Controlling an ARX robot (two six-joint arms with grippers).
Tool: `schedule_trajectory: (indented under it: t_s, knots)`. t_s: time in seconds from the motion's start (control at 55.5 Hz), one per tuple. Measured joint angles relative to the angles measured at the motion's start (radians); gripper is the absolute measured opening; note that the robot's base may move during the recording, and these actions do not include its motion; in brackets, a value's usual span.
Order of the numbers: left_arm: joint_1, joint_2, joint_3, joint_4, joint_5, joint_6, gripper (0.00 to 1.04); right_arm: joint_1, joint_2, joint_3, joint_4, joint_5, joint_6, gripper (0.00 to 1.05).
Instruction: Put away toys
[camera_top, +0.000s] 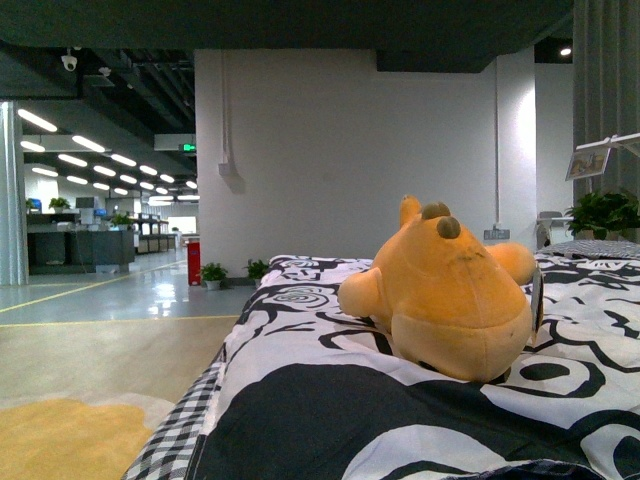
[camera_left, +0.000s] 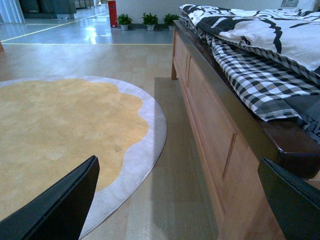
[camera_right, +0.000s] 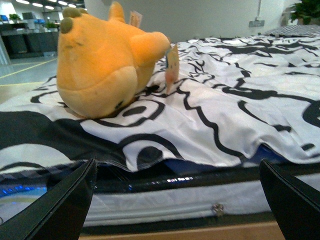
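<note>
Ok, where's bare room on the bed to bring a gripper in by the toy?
Bare quilt lies between the toy and the near edge of the bed, and more right of the toy in the front view. Tighter on its left: only a narrow strip before the side edge.

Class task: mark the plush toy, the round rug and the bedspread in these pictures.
plush toy (camera_top: 450, 290): front view, on its orange body.
rug (camera_left: 60, 130): left wrist view, on its yellow middle.
bedspread (camera_right: 260, 85): right wrist view, on its patterned top.
</note>
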Motion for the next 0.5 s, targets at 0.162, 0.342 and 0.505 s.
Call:
schedule_trajectory:
  t_s: [0.162, 0.342, 0.505]
  knots:
    - [0.000, 0.000, 0.000, 0.000, 0.000, 0.000, 0.98, 0.055, 0.237, 0.095, 0.170, -0.002, -0.014, 0.98]
    - [0.000, 0.000, 0.000, 0.000, 0.000, 0.000, 0.98, 0.108, 0.485, 0.272, 0.297, -0.003, -0.062, 0.98]
    - [0.000, 0.000, 0.000, 0.000, 0.000, 0.000, 0.98, 0.139, 0.626, 0.373, 0.369, 0.015, -0.116, 0.98]
